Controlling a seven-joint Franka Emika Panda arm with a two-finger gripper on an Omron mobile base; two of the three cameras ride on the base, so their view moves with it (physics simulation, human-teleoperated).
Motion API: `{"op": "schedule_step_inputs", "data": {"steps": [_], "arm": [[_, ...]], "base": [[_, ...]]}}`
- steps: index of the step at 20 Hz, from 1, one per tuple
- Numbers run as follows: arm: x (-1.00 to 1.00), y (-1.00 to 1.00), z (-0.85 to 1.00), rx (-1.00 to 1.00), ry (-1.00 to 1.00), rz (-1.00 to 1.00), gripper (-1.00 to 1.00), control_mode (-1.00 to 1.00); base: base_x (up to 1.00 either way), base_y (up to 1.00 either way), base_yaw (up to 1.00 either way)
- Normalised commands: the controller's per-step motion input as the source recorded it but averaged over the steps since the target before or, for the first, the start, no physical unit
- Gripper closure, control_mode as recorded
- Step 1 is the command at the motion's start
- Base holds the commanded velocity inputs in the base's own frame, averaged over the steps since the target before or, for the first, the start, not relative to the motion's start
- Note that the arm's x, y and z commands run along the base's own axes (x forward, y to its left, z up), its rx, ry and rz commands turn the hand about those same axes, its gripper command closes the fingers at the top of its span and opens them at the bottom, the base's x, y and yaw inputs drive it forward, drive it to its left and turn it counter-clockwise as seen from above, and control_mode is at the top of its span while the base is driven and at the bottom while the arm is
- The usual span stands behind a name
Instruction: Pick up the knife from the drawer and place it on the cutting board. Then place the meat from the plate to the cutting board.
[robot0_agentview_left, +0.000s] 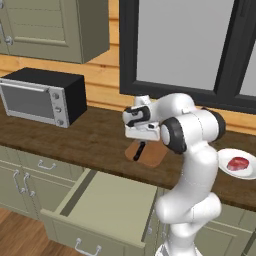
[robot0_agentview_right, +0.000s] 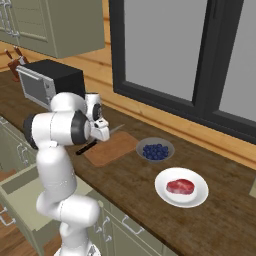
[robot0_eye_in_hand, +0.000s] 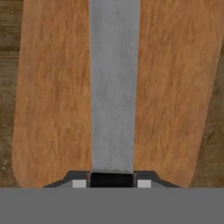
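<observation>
My gripper (robot0_eye_in_hand: 111, 180) is open above the knife (robot0_eye_in_hand: 113, 87), not holding the black handle, while the grey blade runs lengthwise over the middle of the wooden cutting board (robot0_eye_in_hand: 52, 96). From the left base, the gripper (robot0_agentview_left: 140, 143) hangs just over the cutting board (robot0_agentview_left: 152, 156) with the dark knife (robot0_agentview_left: 140, 150) handle below it. From the right base, the knife (robot0_agentview_right: 86, 147) slants across the cutting board (robot0_agentview_right: 114, 149) under the gripper (robot0_agentview_right: 99, 137). I cannot tell whether the knife touches the board. The meat (robot0_agentview_right: 180, 186) lies on the white plate (robot0_agentview_right: 197, 197). The drawer (robot0_agentview_left: 107, 202) stands open.
A grey bowl of blue berries (robot0_agentview_right: 155, 150) sits between board and plate. A microwave (robot0_agentview_left: 42, 97) stands at the counter's left, with a knife block (robot0_agentview_right: 14, 62) behind it. A window (robot0_agentview_left: 190, 45) backs the counter, and wall cabinets (robot0_agentview_left: 55, 25) hang at the upper left.
</observation>
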Motion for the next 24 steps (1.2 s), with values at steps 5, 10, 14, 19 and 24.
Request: {"op": "schedule_step_inputs", "data": {"steps": [5,10,14,19,24], "arm": [[0.35,-0.01,-0.3,-0.01,0.0,-0.06,-1.0,-1.0],[-0.01,0.0,0.15,0.0,-0.1,0.0,-1.0,-1.0],[-0.1,0.0,0.33,0.0,-0.16,0.01,-1.0,-1.0],[-0.66,0.0,0.4,0.0,-0.28,0.07,-1.0,-1.0],[-0.96,-0.07,0.47,0.0,-0.39,0.05,-1.0,-1.0]], "base": [[0.0,0.0,0.0],[0.0,0.0,0.0],[0.0,0.0,0.0],[0.0,0.0,0.0],[0.0,0.0,0.0]]}}
